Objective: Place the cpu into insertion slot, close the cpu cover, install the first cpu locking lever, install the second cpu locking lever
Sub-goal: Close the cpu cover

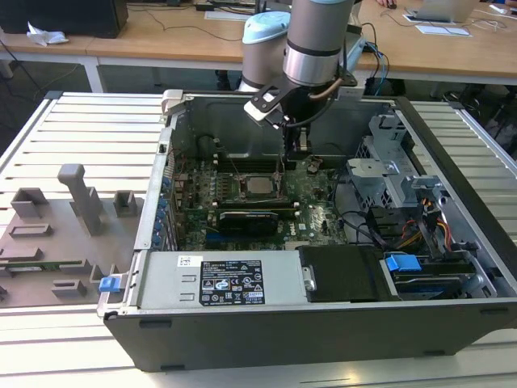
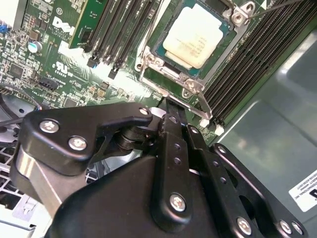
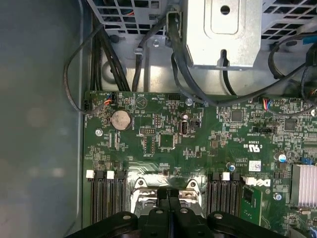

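The cpu (image 2: 195, 32) lies flat, silver-grey top up, in the insertion slot (image 2: 157, 55). The cpu cover (image 2: 171, 77) is raised off it. It sits on the motherboard (image 1: 315, 210), mid-way across the open case (image 1: 323, 339). The second wrist view shows the chip and frame between rows of black memory slots (image 2: 247, 59). The first wrist view shows the gripper (image 3: 169, 193) with its fingers pressed together and nothing visible between them. In the exterior view the arm (image 1: 315, 40) drops steeply from above. Its tip is just beyond the chip, toward the exterior view's right.
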You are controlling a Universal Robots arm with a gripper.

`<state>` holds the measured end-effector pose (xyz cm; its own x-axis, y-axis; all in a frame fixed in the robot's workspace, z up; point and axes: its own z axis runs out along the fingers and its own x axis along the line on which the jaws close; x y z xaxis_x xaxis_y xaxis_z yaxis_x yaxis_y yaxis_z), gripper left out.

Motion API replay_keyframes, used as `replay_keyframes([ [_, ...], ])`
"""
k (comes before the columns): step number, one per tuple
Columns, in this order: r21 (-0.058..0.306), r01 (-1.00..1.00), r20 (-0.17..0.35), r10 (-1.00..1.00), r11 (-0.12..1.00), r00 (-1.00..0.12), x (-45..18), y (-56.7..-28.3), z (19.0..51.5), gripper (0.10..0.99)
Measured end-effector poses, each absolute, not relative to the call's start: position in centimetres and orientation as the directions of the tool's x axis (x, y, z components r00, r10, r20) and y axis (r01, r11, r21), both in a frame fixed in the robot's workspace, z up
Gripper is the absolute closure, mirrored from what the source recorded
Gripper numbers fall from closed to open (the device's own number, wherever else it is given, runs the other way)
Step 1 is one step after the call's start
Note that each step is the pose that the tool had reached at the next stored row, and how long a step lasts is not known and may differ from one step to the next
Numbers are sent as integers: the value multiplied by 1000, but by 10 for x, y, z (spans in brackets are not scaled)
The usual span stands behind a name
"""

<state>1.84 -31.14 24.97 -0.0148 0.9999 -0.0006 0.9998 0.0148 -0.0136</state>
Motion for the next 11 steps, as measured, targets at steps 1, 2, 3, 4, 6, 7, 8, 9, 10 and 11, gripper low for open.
replay_keyframes([
  [1,-14,1000,-1,1000,15,-15,18,-311,250,980],
  [2,-14,1000,-1,1000,15,-15,17,-311,250,980],
  [3,-14,1000,-1,1000,15,-15,16,-311,250,980],
  [4,-14,1000,-1,1000,15,-15,16,-311,250,980],
  [6,-13,1000,0,1000,15,-15,14,-311,249,980],
  [7,-14,1000,-1,1000,15,-15,10,-311,247,980],
  [8,-14,1000,-1,1000,15,-15,8,-311,245,980],
  [9,-14,1000,-1,1000,15,-15,6,-311,243,980],
  [10,-14,1000,-1,1000,15,-15,-2,-311,239,980],
  [11,-14,1000,-1,1000,15,-15,-8,-311,236,980],
])
